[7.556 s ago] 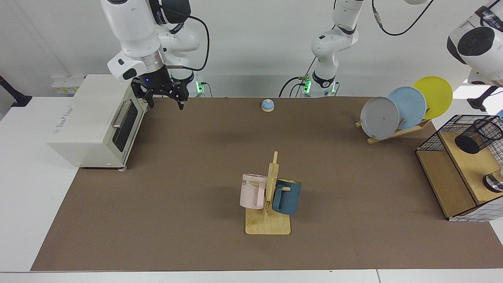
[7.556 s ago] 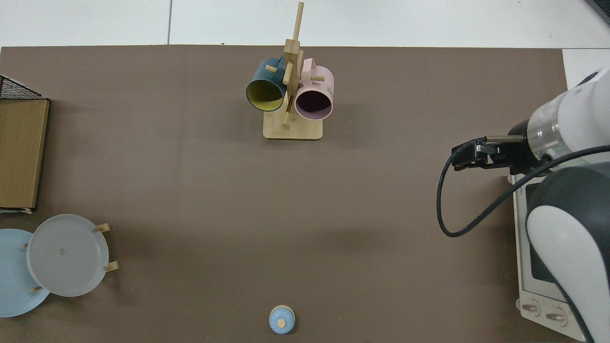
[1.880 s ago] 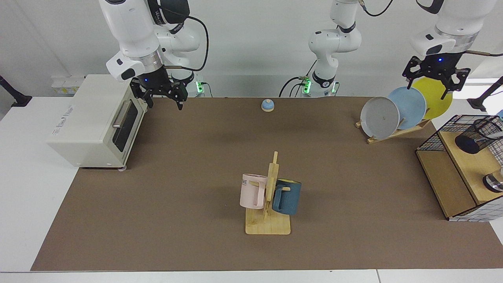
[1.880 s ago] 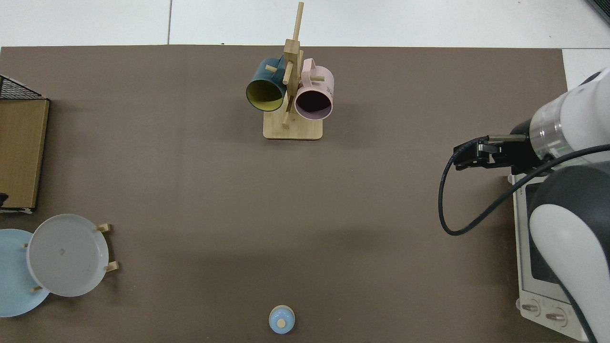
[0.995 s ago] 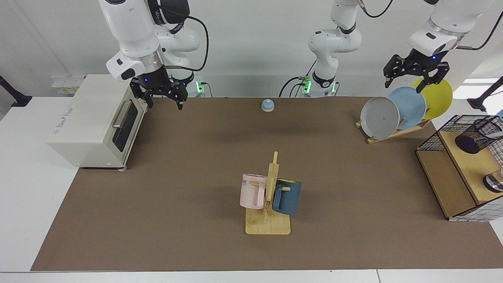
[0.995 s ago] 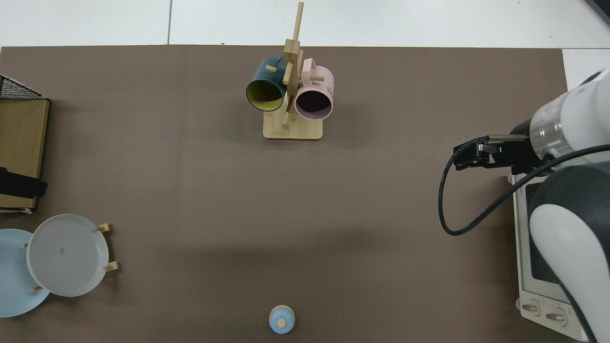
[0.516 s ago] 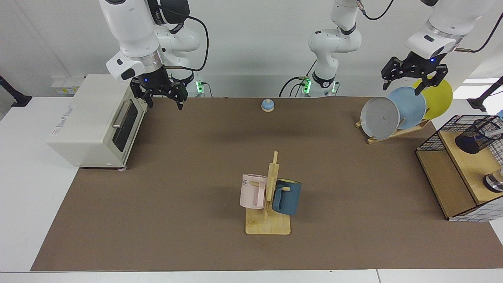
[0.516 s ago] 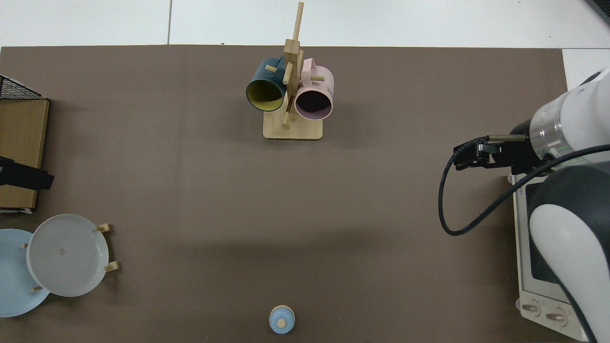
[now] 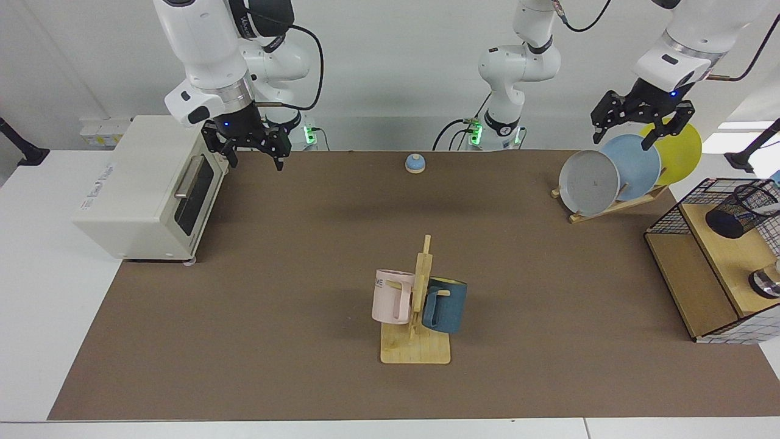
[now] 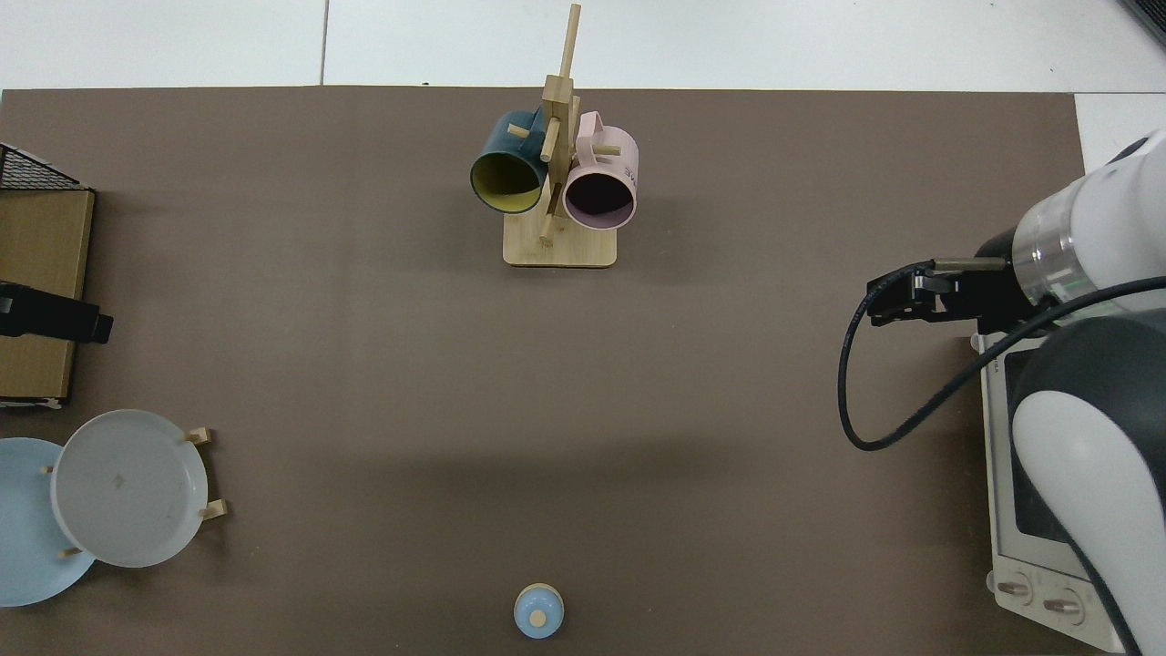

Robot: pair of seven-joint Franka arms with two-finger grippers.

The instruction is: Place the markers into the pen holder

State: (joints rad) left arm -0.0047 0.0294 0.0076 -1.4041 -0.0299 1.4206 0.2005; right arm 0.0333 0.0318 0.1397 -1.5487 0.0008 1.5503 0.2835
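Markers number one that we see: a slim white-barrelled marker (image 9: 769, 209) leaning in the black wire-mesh pen holder (image 9: 739, 210), well below our nearer left gripper (image 9: 637, 123), open and empty. Our right gripper (image 9: 252, 148) waits, open, by the white toaster oven (image 9: 146, 189).

Facing and overhead views, shared table (image 9: 256, 341)
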